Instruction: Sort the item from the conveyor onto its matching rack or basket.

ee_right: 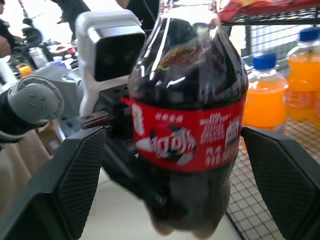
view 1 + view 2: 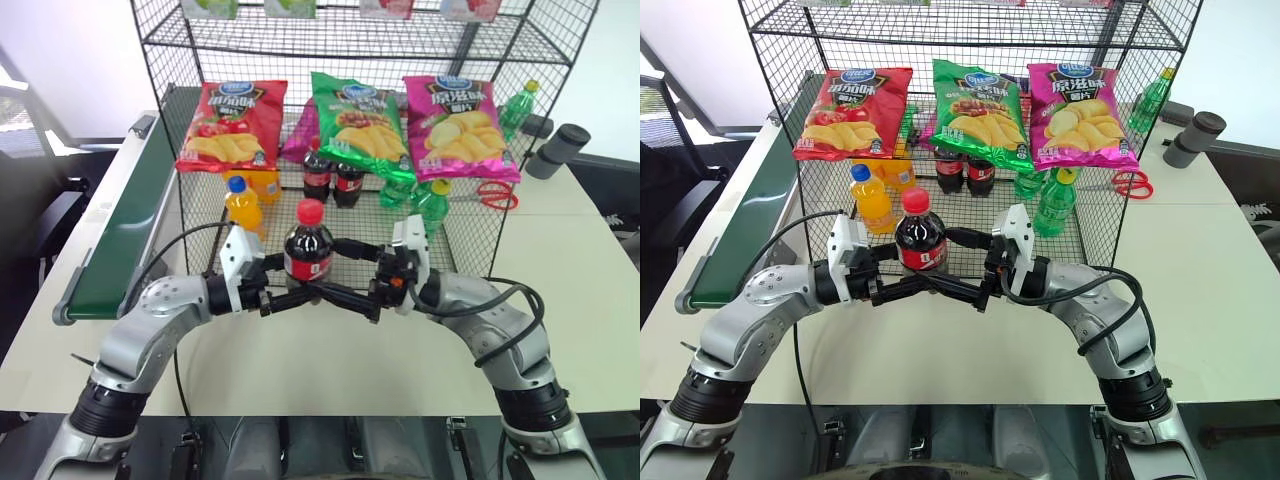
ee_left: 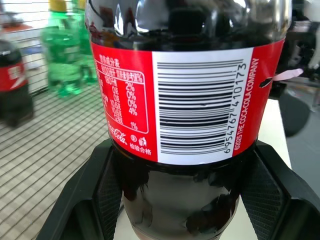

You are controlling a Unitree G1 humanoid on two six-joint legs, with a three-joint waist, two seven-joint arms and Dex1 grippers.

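The cola bottle (image 2: 308, 254) stood upright between my two hands, red cap up and long axis vertical, raised above the white table (image 2: 560, 290) just in front of the black wire rack (image 2: 470, 225). My left gripper (image 2: 283, 292) was clamped on its lower body: in the left wrist view the black fingers (image 3: 102, 192) pressed against the dark plastic on both sides below the red label. My right gripper (image 2: 340, 270) reached in from the opposite side with its fingers spread wide, one on either side of the bottle; in the right wrist view both pads (image 1: 75, 185) stood apart from the bottle's sides, so I was not gripping with that hand.

Behind the bottle, the rack's lower compartment held an orange-drink bottle (image 2: 242, 205) with a blue cap at its left, two more cola bottles (image 2: 331, 176) standing together near the middle, and green bottles (image 2: 430, 200) towards the right. All of them stood upright on the grid floor. Three chip bags hung across the rack's front above these: a red one (image 2: 232, 126), a green one (image 2: 362, 123) and a pink one (image 2: 459, 123). Another green bottle (image 2: 517, 108) stood at the rack's right side.

The dark green conveyor (image 2: 128, 215) ran along the table's left edge, well apart from the bottle. Red scissors (image 2: 492, 193) lay on the table to the right of the rack.
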